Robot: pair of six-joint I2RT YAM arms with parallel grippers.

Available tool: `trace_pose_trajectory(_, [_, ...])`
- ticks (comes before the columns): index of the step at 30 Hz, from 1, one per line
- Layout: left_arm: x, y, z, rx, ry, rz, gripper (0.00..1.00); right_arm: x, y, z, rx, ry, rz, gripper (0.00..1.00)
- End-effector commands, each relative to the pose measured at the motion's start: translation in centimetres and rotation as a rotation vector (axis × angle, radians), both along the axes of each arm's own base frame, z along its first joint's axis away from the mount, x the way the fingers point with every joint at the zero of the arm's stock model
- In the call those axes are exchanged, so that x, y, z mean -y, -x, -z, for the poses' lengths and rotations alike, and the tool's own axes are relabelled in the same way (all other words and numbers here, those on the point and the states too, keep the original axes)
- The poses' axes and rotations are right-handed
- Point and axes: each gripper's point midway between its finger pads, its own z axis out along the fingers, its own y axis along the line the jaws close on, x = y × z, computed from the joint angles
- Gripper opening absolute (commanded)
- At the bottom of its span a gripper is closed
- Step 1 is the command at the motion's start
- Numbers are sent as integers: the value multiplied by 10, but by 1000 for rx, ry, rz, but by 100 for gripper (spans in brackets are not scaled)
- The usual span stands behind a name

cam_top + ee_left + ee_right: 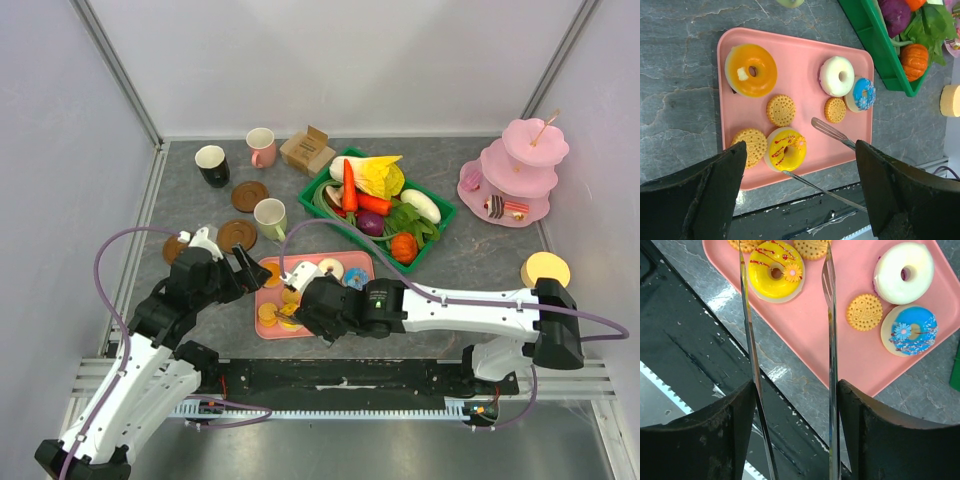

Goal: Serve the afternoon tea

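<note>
Seen from above, our left gripper point(800, 149) hangs with jaws wide apart at 9 o'clock of the tray point(860, 355), and our right gripper point(796, 387), at 5 o'clock, clamps tongs point(831, 340) whose spread tips flank the yellow donut point(772, 270) at 7 o'clock.

**Views clipped and covered**

From above, the right gripper point(796, 392) blots out much of the pink tray point(362, 262). Its tongs point(831, 340) run off-frame behind the fingers point(890, 440). Beyond the left gripper point(801, 147), a pale mug point(790, 2) is cropped to a sliver. The sweets point(497, 207) on the tiered stand point(520, 170), well beyond the right gripper, are too small to name.
</note>
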Motion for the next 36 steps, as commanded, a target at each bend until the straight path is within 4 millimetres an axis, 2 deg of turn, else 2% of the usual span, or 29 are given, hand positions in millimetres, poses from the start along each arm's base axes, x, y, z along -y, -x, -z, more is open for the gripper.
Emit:
trace_pose_trajectory(1, [-1, -3, -15, 39, 6, -11, 95, -4, -4, 0, 59, 28, -36, 72])
trace_pose_trajectory(10, [-1, -3, -14, 38, 6, -11, 95, -12, 6, 8, 75, 74, -113, 72])
trace_pose_trajectory(18, [-2, -4, -15, 40, 4, -13, 95, -15, -3, 12, 104, 101, -74, 72])
trace_pose_trajectory(22, [-2, -4, -16, 42, 4, -12, 95, -18, -5, 10, 114, 92, -65, 67])
trace_pose_trajectory(27, [-2, -4, -15, 44, 3, -11, 95, -23, -1, -5, 93, 34, -50, 62])
trace_pose_trajectory(36, [1, -5, -15, 47, 11, -7, 95, 5, -16, -36, 152, -12, 129, 54])
